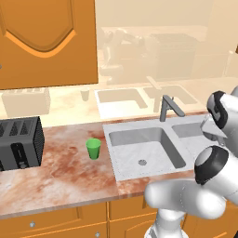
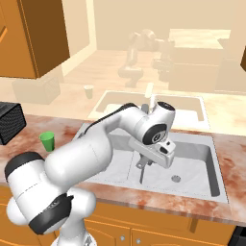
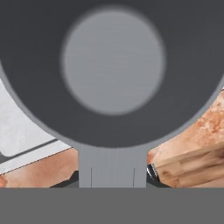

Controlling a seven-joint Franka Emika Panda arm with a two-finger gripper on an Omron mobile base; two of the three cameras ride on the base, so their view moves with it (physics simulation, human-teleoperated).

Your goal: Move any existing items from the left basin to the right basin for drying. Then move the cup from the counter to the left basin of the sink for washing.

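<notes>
In the hand view the dark grey pot point(image 3: 113, 61) looms large, its round bottom facing the camera. Its short handle point(image 3: 112, 164) runs down between my fingertips, and my gripper point(image 3: 112, 177) is shut on it. In the right base view my gripper point(image 2: 144, 164) hangs over the sink point(image 2: 218, 190), about at the divider between the left basin point(image 2: 120, 169) and the right basin point(image 2: 194, 161). The left basin point(image 1: 145, 148) holds nothing; the right basin point(image 1: 190, 130) is partly behind my arm. The green cup point(image 1: 93, 148) point(image 2: 47, 141) stands upright on the counter point(image 1: 56, 181), left of the sink.
A black toaster point(image 1: 18, 142) point(image 2: 9, 122) sits at the counter's far left. The grey faucet point(image 1: 167, 108) rises behind the basins. An orange wall cabinet point(image 1: 46, 42) hangs above the counter. My own arm crosses over the left basin in the right base view.
</notes>
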